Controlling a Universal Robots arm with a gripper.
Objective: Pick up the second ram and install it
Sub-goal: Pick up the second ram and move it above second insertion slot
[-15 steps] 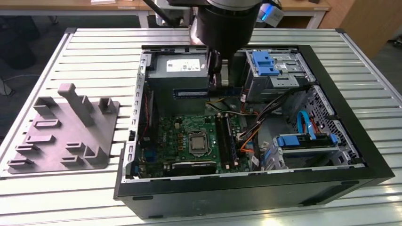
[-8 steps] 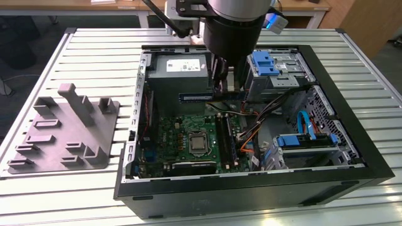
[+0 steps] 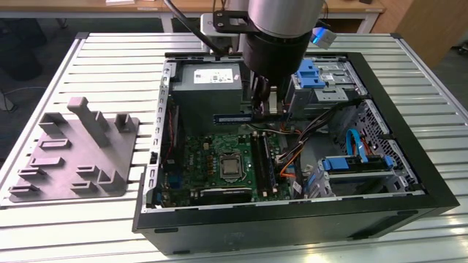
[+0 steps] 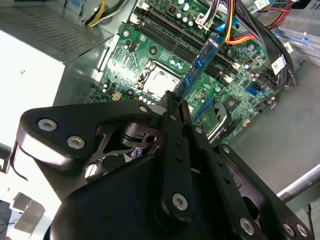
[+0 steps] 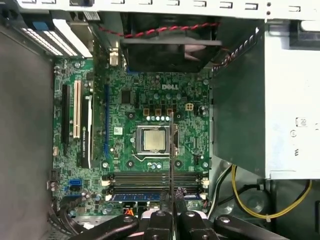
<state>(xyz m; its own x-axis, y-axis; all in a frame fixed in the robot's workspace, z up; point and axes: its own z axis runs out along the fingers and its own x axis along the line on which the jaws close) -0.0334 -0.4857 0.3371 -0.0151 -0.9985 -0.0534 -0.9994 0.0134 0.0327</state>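
Note:
My gripper [image 3: 263, 108] hangs inside the open computer case [image 3: 409, 186], just in front of the grey power supply. It is shut on the second ram [image 3: 232, 117], a thin dark stick that juts out towards the exterior view's left. In the second wrist view the ram [image 4: 200, 65] reaches out from between the black fingers [image 4: 170, 120] over the green motherboard [image 4: 150, 55]. In the first wrist view the ram [image 5: 171, 150] shows edge-on, held above the motherboard and crosswise to the long memory slots [image 5: 155, 179]. The gripper [image 5: 172, 209] sits over those slots.
The grey power supply [image 3: 208, 87] stands close behind the gripper. Bundled cables [image 3: 296, 156] and blue drive cages [image 3: 321, 76] crowd the exterior view's right of the case. The processor [image 5: 151, 139] lies mid-board. A grey slotted plate with upright posts [image 3: 80, 153] rests on the table outside the case.

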